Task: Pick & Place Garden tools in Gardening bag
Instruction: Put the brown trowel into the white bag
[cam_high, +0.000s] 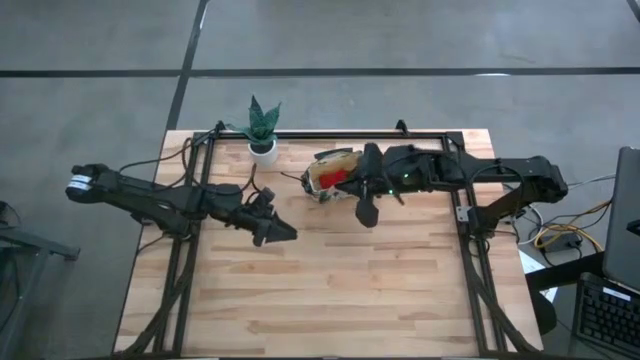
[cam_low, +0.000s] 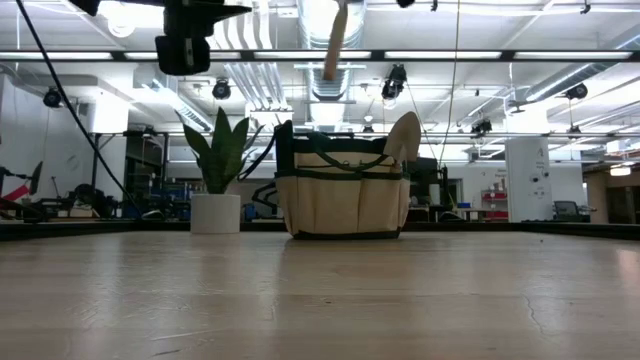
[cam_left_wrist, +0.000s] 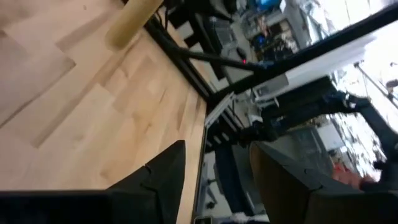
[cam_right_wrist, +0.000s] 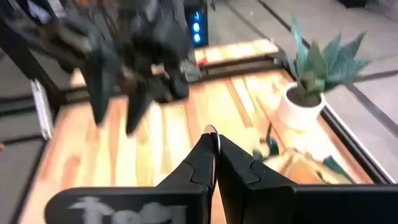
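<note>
While the left gripper (cam_high: 275, 233) hangs over bare table toward the left-middle of the tabletop, its arm reaching in from the left edge, the fingers (cam_left_wrist: 163, 177) are spread apart with nothing between them. The right arm stretches in from the right side, and the right gripper (cam_high: 367, 212) sits just beside the gardening bag (cam_high: 334, 173). From its wrist camera, those fingers (cam_right_wrist: 202, 163) are pressed nearly together on something thin and silvery (cam_right_wrist: 212, 132) at the tips, too blurry to name.

The bag (cam_low: 343, 195) stands upright near the back of the table, and from above there's something red (cam_high: 332, 177) inside it. At table height, a trowel blade (cam_low: 403, 136) sticks up out of the bag's right side. A wooden handle (cam_low: 334, 42) hangs in the air above the bag, top end cut off by the frame. The plant in a white pot (cam_high: 262, 128) stands just left of the bag, near but apart.
</note>
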